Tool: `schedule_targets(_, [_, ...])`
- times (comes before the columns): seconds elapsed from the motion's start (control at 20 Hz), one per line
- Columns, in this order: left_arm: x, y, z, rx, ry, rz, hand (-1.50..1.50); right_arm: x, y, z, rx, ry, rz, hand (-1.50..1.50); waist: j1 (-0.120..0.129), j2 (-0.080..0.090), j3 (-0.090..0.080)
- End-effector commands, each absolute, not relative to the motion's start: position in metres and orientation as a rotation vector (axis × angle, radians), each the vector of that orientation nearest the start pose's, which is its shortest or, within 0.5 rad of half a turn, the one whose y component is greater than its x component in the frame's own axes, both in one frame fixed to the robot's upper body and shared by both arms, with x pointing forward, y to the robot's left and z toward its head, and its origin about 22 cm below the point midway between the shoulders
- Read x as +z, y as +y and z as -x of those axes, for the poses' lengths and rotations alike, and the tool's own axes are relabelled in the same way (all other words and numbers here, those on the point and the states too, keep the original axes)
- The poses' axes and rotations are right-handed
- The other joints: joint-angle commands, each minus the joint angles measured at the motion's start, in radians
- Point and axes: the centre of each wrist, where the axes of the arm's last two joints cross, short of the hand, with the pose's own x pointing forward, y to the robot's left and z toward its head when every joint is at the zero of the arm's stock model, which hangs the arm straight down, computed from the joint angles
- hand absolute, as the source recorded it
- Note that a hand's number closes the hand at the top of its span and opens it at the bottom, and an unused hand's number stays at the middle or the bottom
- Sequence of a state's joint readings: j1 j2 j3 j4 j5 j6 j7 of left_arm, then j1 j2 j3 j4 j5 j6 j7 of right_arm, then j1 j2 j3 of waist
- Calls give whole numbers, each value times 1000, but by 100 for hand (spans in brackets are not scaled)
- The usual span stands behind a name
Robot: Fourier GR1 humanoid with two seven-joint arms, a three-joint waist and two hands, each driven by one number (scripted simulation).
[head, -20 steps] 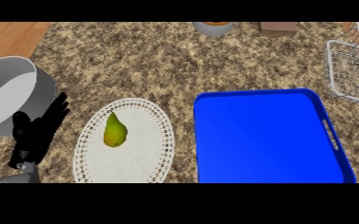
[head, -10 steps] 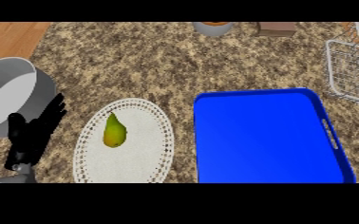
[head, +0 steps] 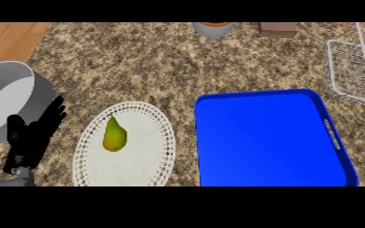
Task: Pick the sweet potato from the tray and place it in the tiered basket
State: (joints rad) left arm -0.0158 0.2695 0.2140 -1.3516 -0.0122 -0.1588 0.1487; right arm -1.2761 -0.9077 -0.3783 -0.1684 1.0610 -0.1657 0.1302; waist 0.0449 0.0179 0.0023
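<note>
Far left, the left hand (head: pixel 28 142) just rests by the lower-left edge, fingers straight and relaxed, holding nothing, next to a grey pot (head: pixel 18 94). Just right of it sits a white placemat (head: pixel 146 147) with a pear (head: pixel 114 135) on it, stem pointing up-frame. Then the blue tray (head: pixel 267 140), which looks bare: no sweet potato anywhere I can see, so no direction or long axis to call. The wire basket (head: pixel 347 70) is at the upper-right edge. Right hand isn't showing.
</note>
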Motion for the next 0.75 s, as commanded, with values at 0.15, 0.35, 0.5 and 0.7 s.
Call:
schedule_targets(0.15, [-18,354,-230,-80,-1213,-264,0,318,-509,-362,-17,-1120,1265,-150,-22,-10,-1])
schedule_targets(0.35, [-21,357,-222,-52,-1189,-273,0,315,-548,-325,-205,-1306,1107,-150,-49,-18,2])
schedule_targets(0.5, [-17,369,-213,-43,-1178,-285,0,302,-578,-292,-282,-1400,1065,-150,-64,-24,2])
schedule_targets(0.7, [-19,367,-202,-57,-1193,-292,0,268,-603,-259,-245,-1446,956,-150,-57,-22,0])
